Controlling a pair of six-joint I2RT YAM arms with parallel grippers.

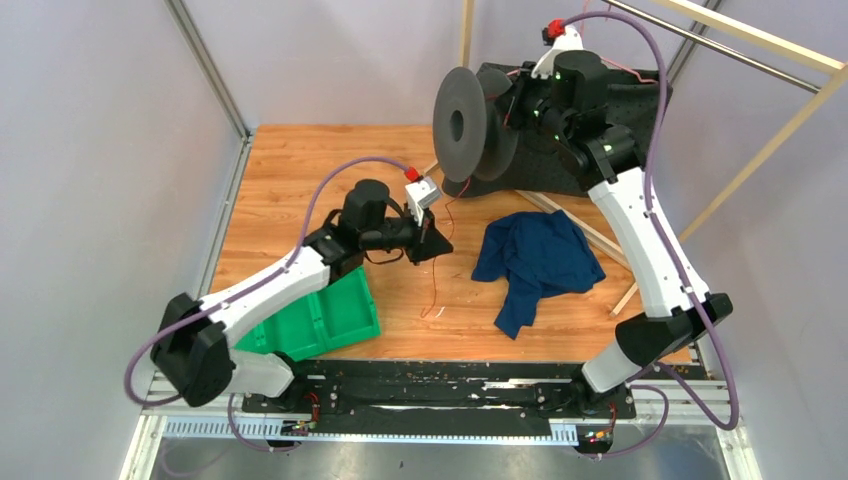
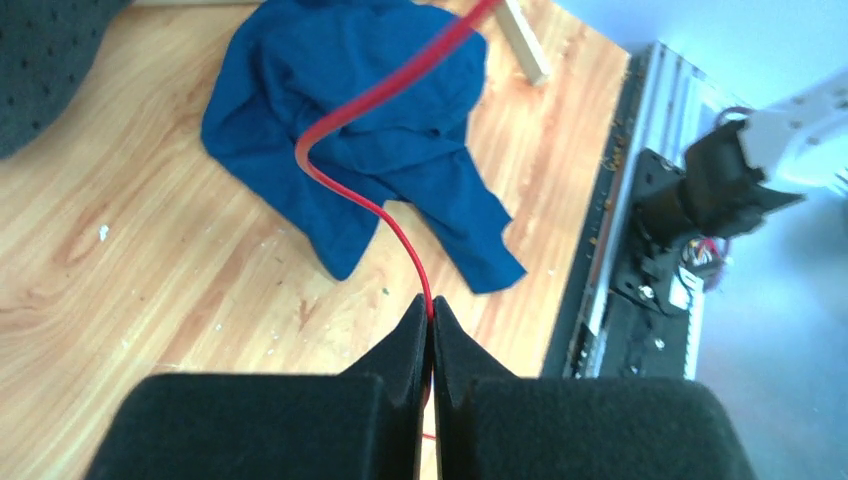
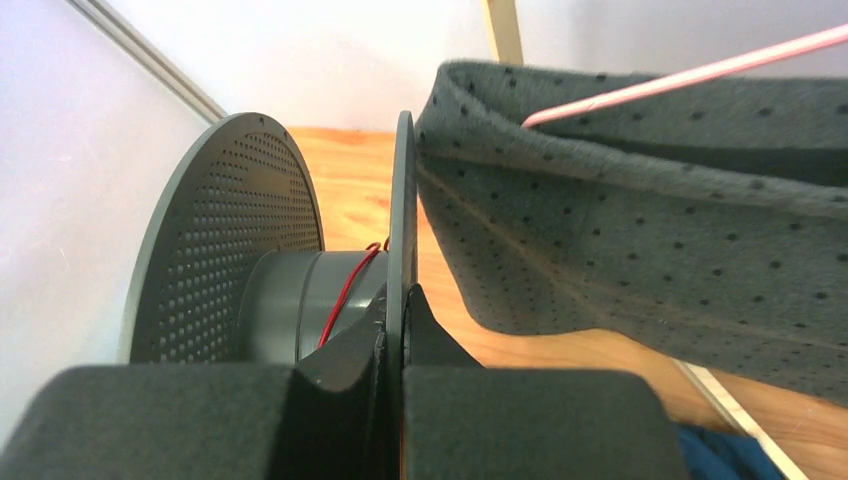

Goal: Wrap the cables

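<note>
A thin red cable (image 2: pixel 340 180) snakes over the table and enters the tips of my left gripper (image 2: pixel 431 312), which is shut on it. From above, the left gripper (image 1: pixel 438 243) hovers mid-table, and the cable (image 1: pixel 437 288) trails below it toward the front edge. The dark grey spool (image 1: pixel 470 125) is held up in the air at the back. My right gripper (image 3: pixel 403 300) is shut on the thin rim of the spool's near flange (image 3: pixel 403 200). A turn of red cable (image 3: pixel 345 288) lies on the spool's hub. No dark cable shows.
A crumpled blue cloth (image 1: pixel 535 255) lies right of centre. A green bin (image 1: pixel 325 315) sits at the front left under the left arm. A dark perforated mat (image 3: pixel 650 220) is behind the spool, with wooden strips (image 1: pixel 585 228) beside it.
</note>
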